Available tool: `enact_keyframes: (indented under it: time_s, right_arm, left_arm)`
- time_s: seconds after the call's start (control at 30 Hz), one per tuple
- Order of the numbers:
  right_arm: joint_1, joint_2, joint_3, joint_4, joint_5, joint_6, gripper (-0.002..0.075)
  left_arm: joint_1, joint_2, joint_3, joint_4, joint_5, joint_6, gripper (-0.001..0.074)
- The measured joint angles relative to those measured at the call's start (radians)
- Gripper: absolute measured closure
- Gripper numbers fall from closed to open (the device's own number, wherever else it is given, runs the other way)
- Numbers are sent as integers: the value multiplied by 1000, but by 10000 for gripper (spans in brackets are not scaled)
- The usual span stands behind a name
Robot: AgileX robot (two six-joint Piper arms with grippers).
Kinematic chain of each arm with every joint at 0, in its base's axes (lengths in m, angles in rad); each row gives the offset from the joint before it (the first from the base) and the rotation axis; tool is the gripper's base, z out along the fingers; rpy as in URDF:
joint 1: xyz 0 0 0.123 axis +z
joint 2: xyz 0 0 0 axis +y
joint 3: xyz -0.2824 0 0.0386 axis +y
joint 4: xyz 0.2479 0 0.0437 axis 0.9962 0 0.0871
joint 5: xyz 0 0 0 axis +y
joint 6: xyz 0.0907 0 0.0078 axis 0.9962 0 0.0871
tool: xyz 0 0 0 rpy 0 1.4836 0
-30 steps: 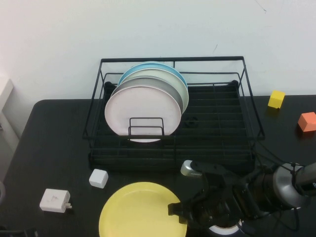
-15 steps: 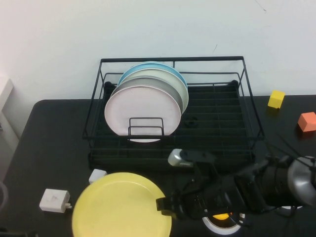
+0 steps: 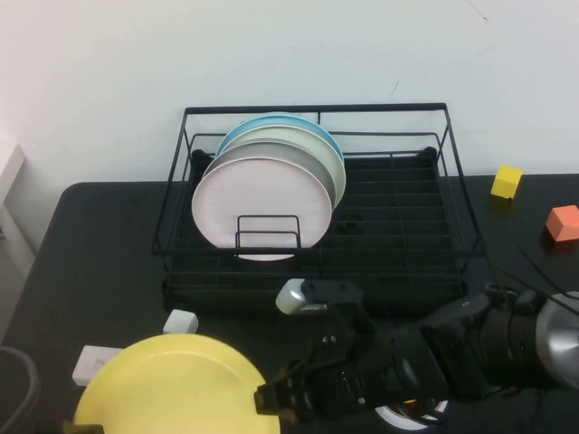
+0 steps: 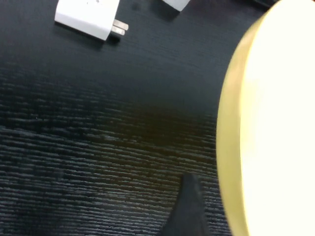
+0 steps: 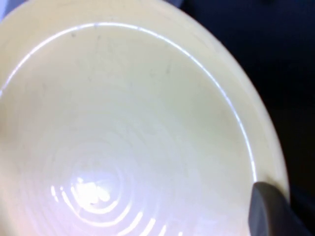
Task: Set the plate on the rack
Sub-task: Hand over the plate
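Observation:
The pale-yellow plate [image 3: 172,389] is held up, tilted, near the table's front left, and it fills the right wrist view [image 5: 123,123]. My right gripper [image 3: 274,400] is at the plate's right edge. It is shut on the rim. My left gripper [image 4: 219,209] is well above the table at the plate's left rim [image 4: 231,123]. One dark finger [image 4: 189,206] stands well clear of the rim, and the plate hides the other. The black wire rack [image 3: 317,108] stands behind, with its right half bare.
A pinkish-white plate [image 3: 262,203] stands in the rack's left slots in front of grey, green and blue ones. A white plug adapter [image 3: 90,362] and a small white cube [image 3: 181,321] lie behind the plate. Yellow [image 3: 506,181] and orange [image 3: 564,222] blocks sit far right.
My right gripper has lifted the yellow plate and moved it steadily left and toward the front of the table. The plate now covers part of the plug adapter. The left arm has come slightly further into view.

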Motion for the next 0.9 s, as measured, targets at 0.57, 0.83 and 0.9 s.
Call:
enact_keyframes:
  time_s: [0.57, 0.83, 0.9]
  right_arm:
    - [5, -41, 0, -6, 107, -40, 717]
    - [5, -41, 6, -8, 118, -50, 717]
    - [5, -41, 6, -8, 125, -69, 717]
  left_arm:
    - [0, 0, 0, 24, -19, -44, 554]
    - [0, 0, 0, 24, -21, -44, 696]
    - [0, 0, 0, 24, -21, -44, 696]
